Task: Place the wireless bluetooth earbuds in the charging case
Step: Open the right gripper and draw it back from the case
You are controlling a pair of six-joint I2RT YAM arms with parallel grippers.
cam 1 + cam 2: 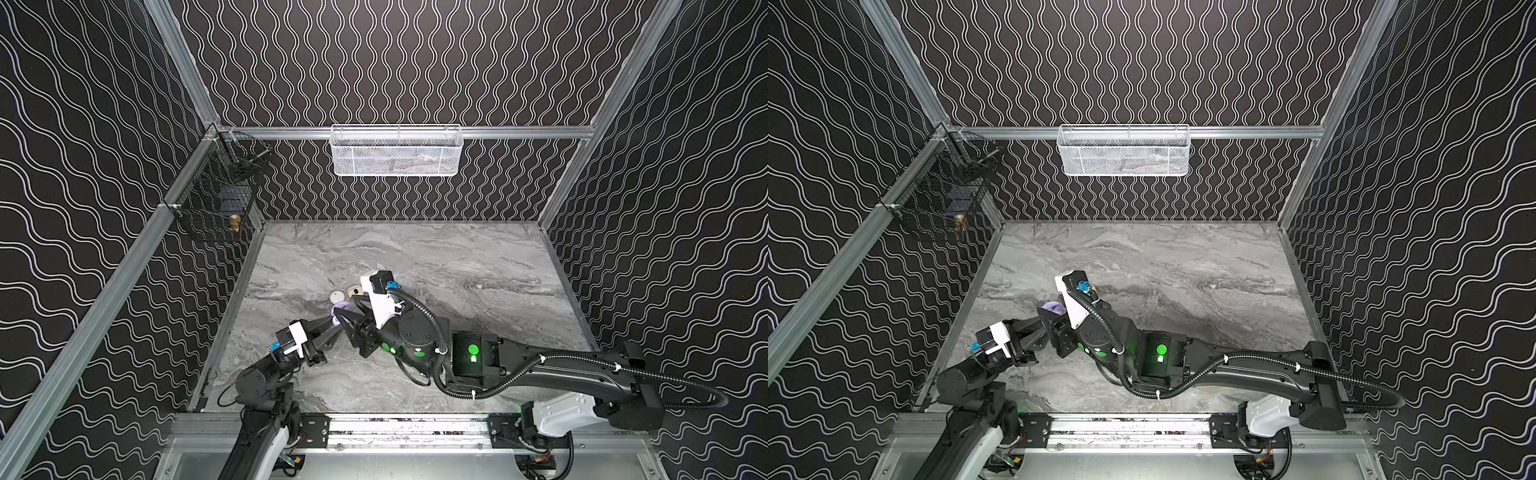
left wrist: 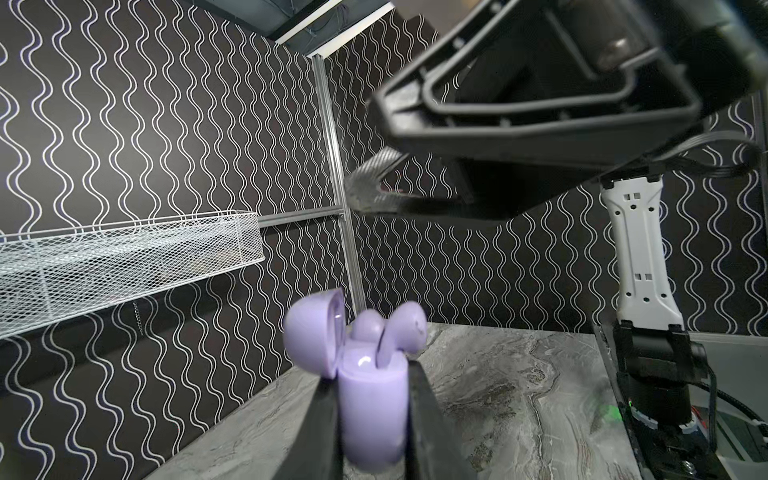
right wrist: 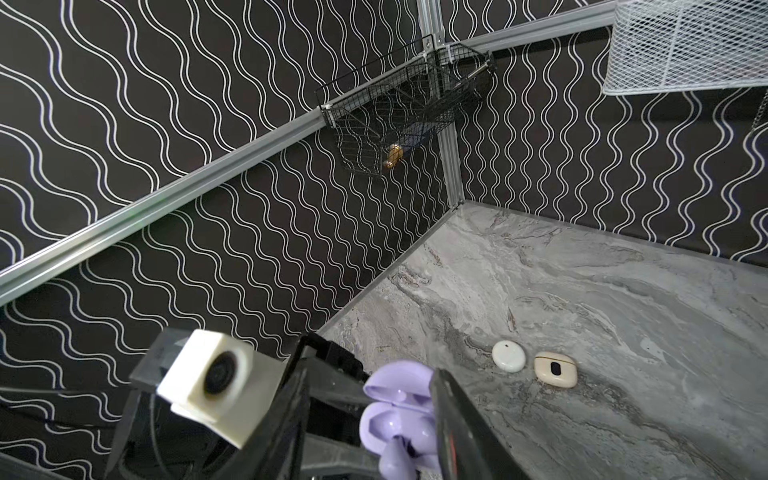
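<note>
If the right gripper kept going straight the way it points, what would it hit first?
Most likely the lavender earbud sticking up from the open lavender case that the left gripper holds, directly ahead in the right wrist view. Depth is unclear.

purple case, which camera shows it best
The left wrist view: the purple case stands upright and close, clamped in the left tool, lid open, two earbuds poking out. The right wrist view shows the purple case from above, partly hidden. In both top views only a sliver shows between the arms.
</note>
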